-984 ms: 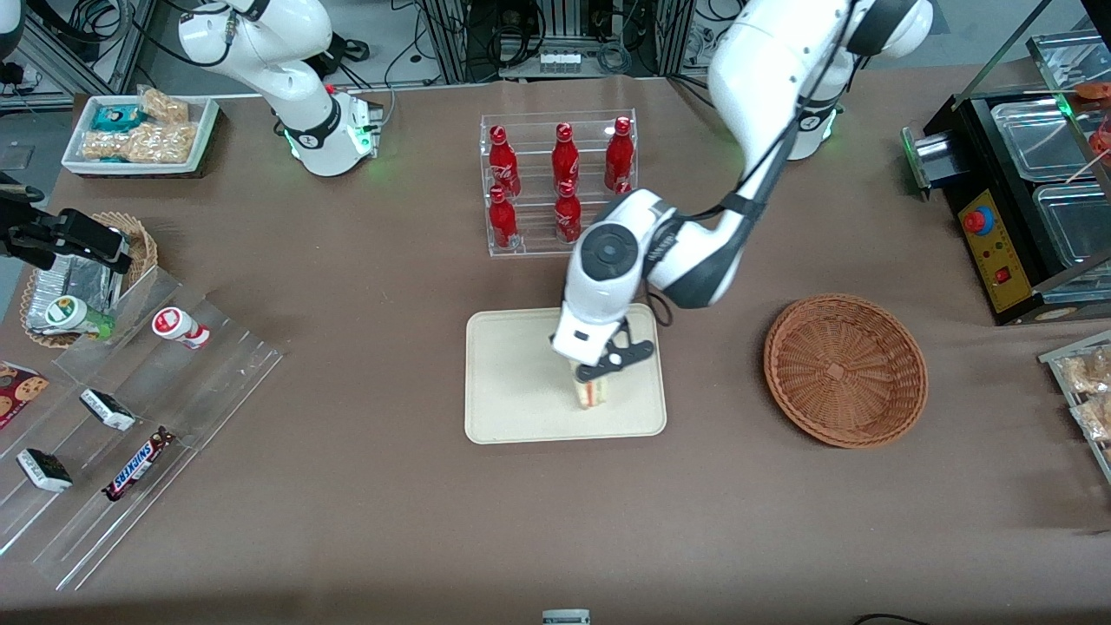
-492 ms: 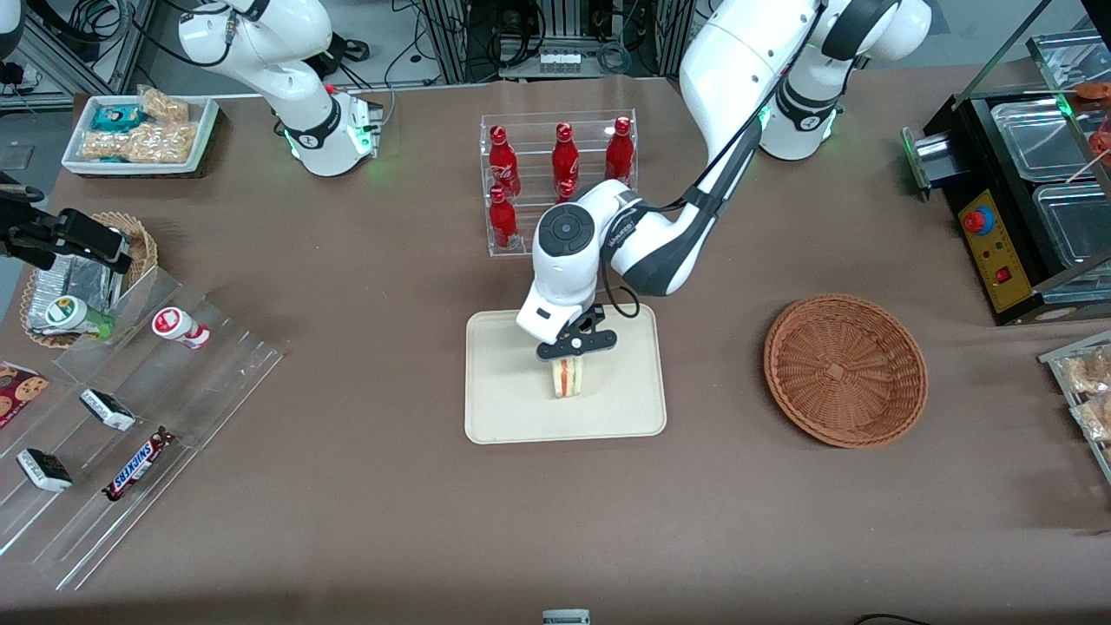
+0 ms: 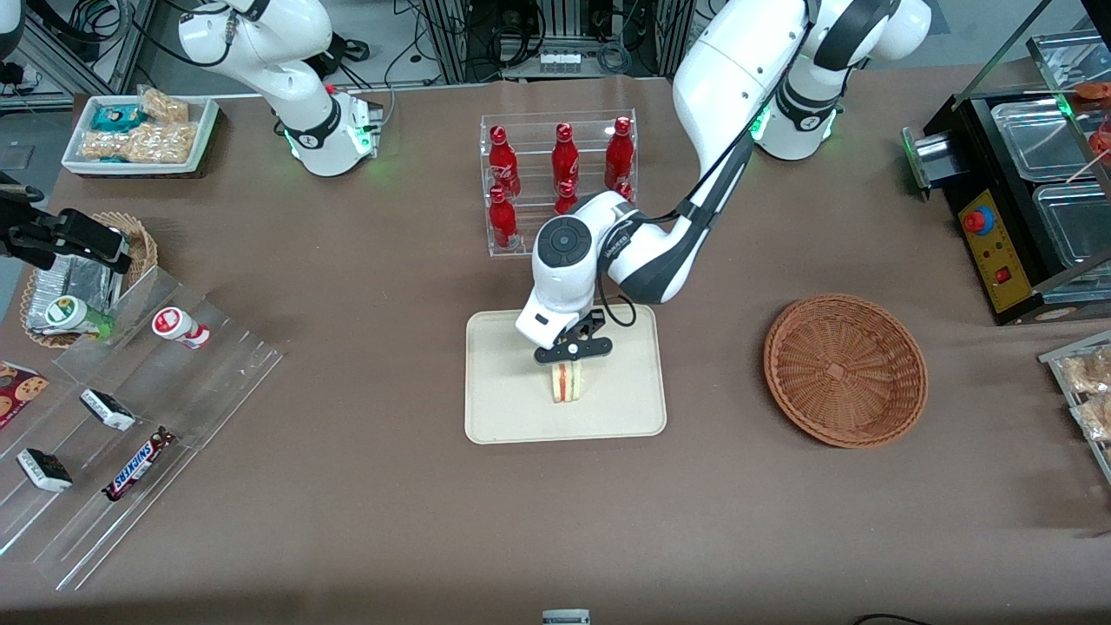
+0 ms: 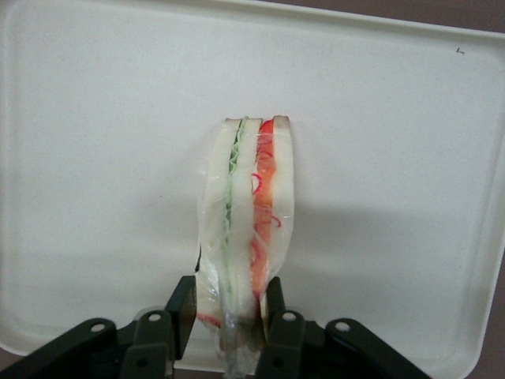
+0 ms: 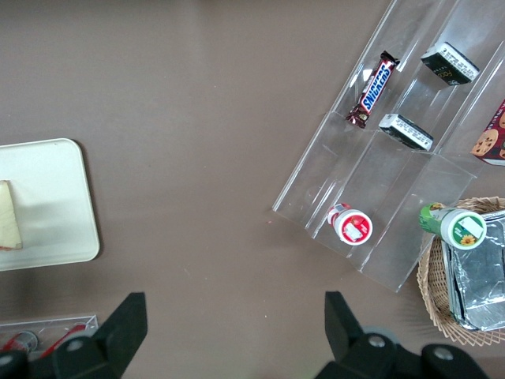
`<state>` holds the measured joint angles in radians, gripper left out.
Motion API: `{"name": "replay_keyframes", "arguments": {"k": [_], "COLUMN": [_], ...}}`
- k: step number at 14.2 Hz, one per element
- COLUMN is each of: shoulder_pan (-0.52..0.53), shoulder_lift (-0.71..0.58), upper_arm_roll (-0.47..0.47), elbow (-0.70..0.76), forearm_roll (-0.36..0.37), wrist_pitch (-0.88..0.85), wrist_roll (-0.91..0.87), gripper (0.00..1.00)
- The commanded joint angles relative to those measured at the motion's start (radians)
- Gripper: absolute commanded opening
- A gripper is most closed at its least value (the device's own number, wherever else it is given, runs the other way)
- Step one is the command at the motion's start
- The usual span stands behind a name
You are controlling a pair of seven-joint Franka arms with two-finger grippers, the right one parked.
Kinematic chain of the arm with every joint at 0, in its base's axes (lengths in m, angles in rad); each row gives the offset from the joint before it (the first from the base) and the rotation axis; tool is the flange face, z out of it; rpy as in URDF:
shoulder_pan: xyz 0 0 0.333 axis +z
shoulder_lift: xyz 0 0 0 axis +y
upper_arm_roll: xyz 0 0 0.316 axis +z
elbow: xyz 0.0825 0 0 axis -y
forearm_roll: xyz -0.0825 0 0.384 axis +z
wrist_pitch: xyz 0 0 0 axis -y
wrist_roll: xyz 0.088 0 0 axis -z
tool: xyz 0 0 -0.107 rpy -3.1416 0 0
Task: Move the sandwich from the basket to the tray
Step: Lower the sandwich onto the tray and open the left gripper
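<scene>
A brown cloth covers the table [image 3: 391,486], with cable racks and frames at its edge farthest from the front camera. Near the middle lies the tray [image 3: 503,408], and on it the sandwich [image 3: 566,383] stands on edge, its red and green filling stripes facing up and toward the front camera. The gripper [image 3: 573,351] hangs just above the sandwich, over the tray's middle; in the wrist view its two dark fingers [image 4: 181,312] press the wrapped wedge [image 4: 246,237] from both sides at one end, so the grasp on the sandwich is firm. The sandwich's lower edge seems to meet the tray [image 4: 95,158], though contact cannot be told for sure. The basket [image 3: 844,370] sits well apart from the tray, toward the working arm's end of the table, with nothing in it. A clear rack [image 3: 560,182] of red bottles [image 3: 502,160] stands farther from the front camera than the tray, partly hidden by the arm. Toward the parked arm's end lies a clear stepped rack [image 3: 139,417] with snack bars.
</scene>
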<state>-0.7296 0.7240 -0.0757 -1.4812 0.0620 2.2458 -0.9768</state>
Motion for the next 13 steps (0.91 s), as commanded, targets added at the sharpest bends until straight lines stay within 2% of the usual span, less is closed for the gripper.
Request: {"name": "replay_keyframes", "arguments": {"k": [1,4,6,13], "shoulder_pan": [-0.008,0.045,0.087,0.286], "shoulder_lift": [-0.047,-0.159,-0.214,-0.325], "upper_arm_roll": [0.023,0.025,0.024,0.024], "elbow": [0.035,0.029,0.032,-0.054], "forearm_roll": [0.012,-0.002,0.001,-0.004], "wrist_pitch": [-0.008,-0.02,-0.127,-0.299], "wrist_roll": [-0.04,-0.066,-0.042,0.177], "gripper": [1.0,1.0,1.0,1.0]}}
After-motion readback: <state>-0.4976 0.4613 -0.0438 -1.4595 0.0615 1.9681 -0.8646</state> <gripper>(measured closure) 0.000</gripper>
